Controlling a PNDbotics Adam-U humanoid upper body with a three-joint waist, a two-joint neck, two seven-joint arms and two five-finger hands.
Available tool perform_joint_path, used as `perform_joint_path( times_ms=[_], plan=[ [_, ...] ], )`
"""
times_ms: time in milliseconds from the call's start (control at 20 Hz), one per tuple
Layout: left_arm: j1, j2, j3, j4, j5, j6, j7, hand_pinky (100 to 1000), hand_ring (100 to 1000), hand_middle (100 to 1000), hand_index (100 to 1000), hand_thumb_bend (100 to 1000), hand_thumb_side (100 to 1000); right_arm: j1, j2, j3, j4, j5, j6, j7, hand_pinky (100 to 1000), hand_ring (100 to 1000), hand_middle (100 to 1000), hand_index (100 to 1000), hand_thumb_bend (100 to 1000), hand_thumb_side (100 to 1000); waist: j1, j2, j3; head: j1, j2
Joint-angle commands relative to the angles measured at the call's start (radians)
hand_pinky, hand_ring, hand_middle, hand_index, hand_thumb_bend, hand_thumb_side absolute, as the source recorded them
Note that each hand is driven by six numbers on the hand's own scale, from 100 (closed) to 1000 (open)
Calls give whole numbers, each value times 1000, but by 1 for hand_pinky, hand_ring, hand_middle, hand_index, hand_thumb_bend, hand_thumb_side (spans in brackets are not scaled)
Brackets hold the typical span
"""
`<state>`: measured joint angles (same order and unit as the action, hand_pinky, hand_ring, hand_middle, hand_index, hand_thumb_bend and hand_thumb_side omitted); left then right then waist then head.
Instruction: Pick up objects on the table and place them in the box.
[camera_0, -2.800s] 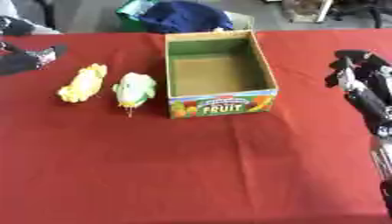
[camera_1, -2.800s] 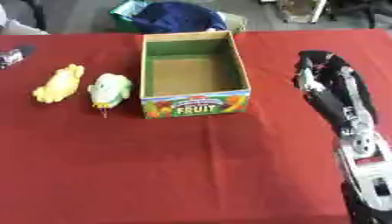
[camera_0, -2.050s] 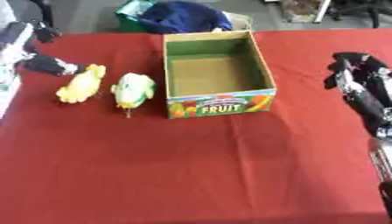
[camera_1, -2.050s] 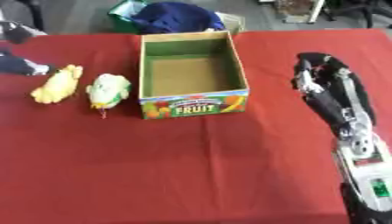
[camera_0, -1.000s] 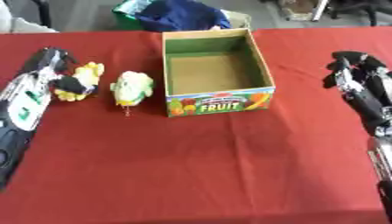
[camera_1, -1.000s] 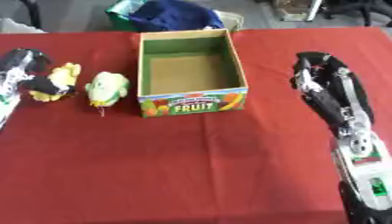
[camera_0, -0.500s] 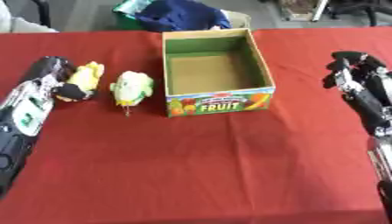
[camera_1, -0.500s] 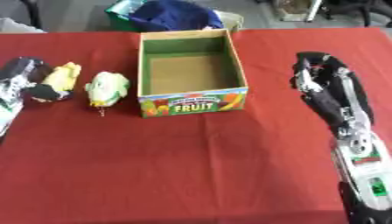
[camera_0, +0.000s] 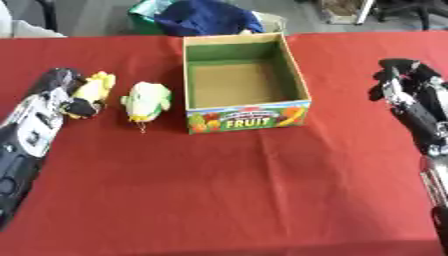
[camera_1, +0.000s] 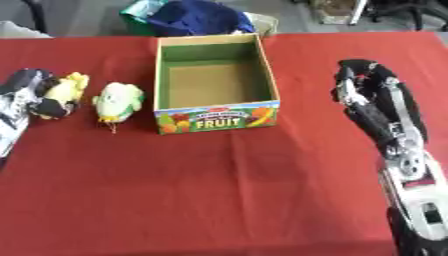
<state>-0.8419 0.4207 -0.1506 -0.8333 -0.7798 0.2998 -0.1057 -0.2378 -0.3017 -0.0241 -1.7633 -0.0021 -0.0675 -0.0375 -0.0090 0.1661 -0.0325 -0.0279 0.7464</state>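
Note:
A yellow toy (camera_0: 97, 83) lies at the table's left. My left hand (camera_0: 54, 88) lies against its left side, dark fingers (camera_0: 83, 107) curled round its lower end. A green and white toy (camera_0: 146, 99) lies just right of it, untouched. The cardboard box (camera_0: 248, 118), marked FRUIT on its front wall, stands open at the centre with nothing inside. At the table's right edge my right hand (camera_1: 362, 79) hangs apart from everything, fingers relaxed and holding nothing.
A red cloth (camera_0: 227, 190) covers the table. Past the far edge lie a blue bundle (camera_0: 206, 17) and something green (camera_0: 145, 10). The box's left wall stands a short way right of the green and white toy.
My left hand has come in from the far left, swung down alongside the yellow toy and curled its fingers onto the toy's lower end. The right hand, box and green toy stayed put.

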Motion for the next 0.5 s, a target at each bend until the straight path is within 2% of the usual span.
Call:
perform_joint_path(
  times_ms=[50, 200, 250, 300, 500],
  plan=[
    [-9, 18, 10, -6, 10, -3, 16, 481, 395, 351, 554, 145, 100, -9, -7, -7, -8, -4, -1, 1, 518, 523, 566, 729, 100, 450, -2, -14, -1, -1, -2],
    [-14, 23, 13, -35, 33, -8, 40, 470, 375, 325, 529, 128, 100, -9, -7, -7, -7, -4, -1, 0, 518, 523, 565, 729, 100, 450, -2, -14, -1, -1, -2],
    [-16, 25, 13, -49, 41, -9, 45, 469, 373, 323, 528, 100, 215, -9, -7, -7, -7, -4, -1, 0, 518, 523, 565, 729, 100, 449, -2, -14, -1, -1, -1],
    [-21, 29, 12, -64, 48, -11, 49, 468, 371, 321, 526, 149, 100, -9, -7, -7, -7, -4, -1, 1, 518, 523, 565, 729, 100, 451, -2, -15, -1, -1, -1],
    [-59, 43, -4, -131, 51, -20, 34, 471, 373, 322, 529, 169, 100, -8, -7, -5, -6, -4, -1, 2, 518, 523, 565, 729, 100, 451, -1, -16, 0, 0, 0]
  ],
)
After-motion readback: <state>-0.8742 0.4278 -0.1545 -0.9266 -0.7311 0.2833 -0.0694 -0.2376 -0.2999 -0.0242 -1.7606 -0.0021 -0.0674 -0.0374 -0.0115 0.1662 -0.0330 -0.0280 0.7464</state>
